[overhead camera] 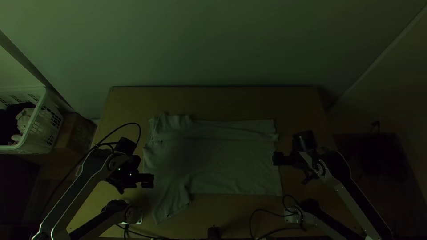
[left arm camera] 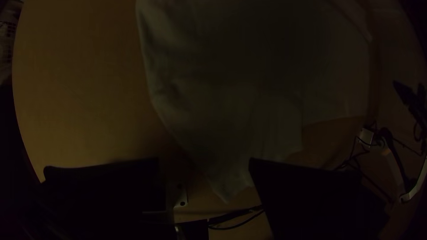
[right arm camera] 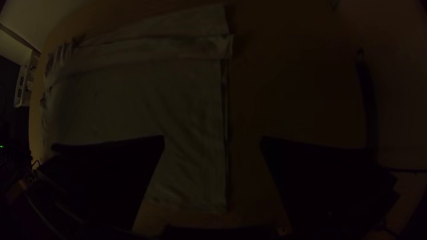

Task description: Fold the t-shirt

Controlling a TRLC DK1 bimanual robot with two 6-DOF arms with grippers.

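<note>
Shirt [overhead camera: 222, 166]: lies across the middle of the table [overhead camera: 302, 102], mostly spread, with a long band along the far side folded over. Is rumpled at the far left corner. At the near left, has one sleeve [overhead camera: 171, 204] sticking out toward the near edge, fairly flat with light creases. At the right, ends in a fairly straight hem. Shows small wrinkles over the body in the right wrist view.

Left gripper [overhead camera: 151, 180]: sits at the shirt's left edge, near the sleeve. In the left wrist view, has fingers [left arm camera: 106, 191] spread wide, with the sleeve's pointed corner seen in the gap. Pinches nothing there.

Right gripper [overhead camera: 275, 158]: sits at the shirt's right hem, about midway along, pointing inward. In the right wrist view, has fingers [right arm camera: 324, 182] spread wide too, with the hem running through the gap and bare wood beside. Pinches nothing there either. For both, cannot tell height above cloth.

Basket [overhead camera: 39, 106]: stands off the table's left side, white, slatted, with pale cloth [overhead camera: 26, 120] and dark stuff inside. Carton [overhead camera: 76, 133]: sits just beside, between basket and table.

Cables [overhead camera: 138, 133]: loop near both arms. Small black object [overhead camera: 213, 232]: sits at the table's near edge, around the middle.
</note>
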